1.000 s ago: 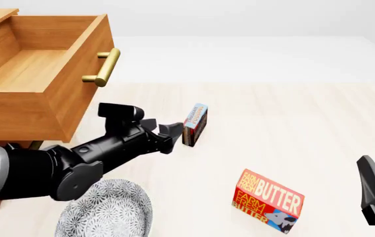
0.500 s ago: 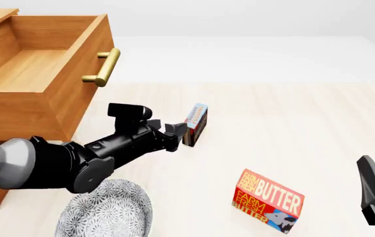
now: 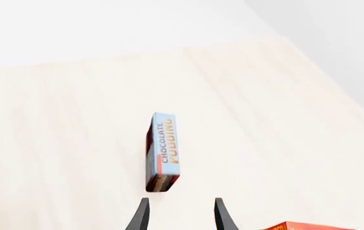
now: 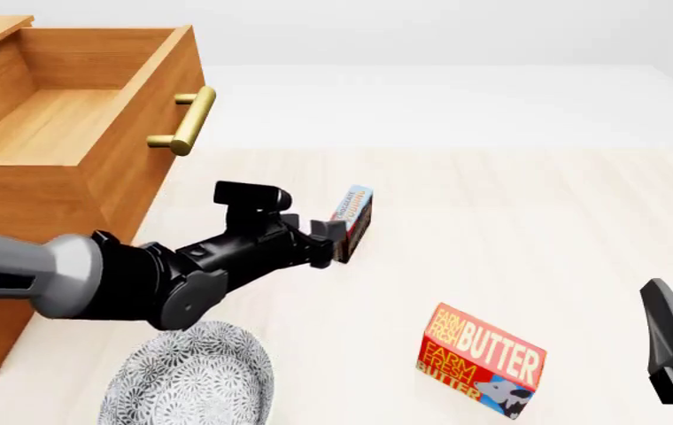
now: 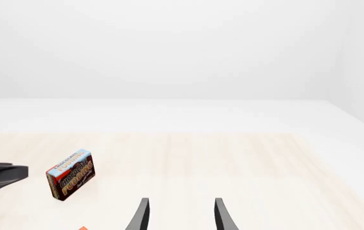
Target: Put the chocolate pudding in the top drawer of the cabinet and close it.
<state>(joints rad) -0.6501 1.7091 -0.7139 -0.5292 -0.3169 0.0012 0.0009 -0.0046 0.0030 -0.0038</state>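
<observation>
The front view looks forward and down over the table (image 4: 573, 204) from behind the arms, taking in the cabinet (image 4: 29, 212) at the left edge. The left wrist view looks steeply down, close to the chocolate pudding (image 3: 163, 151). The right wrist view sits low and faces level across the table; all three share that box.
</observation>
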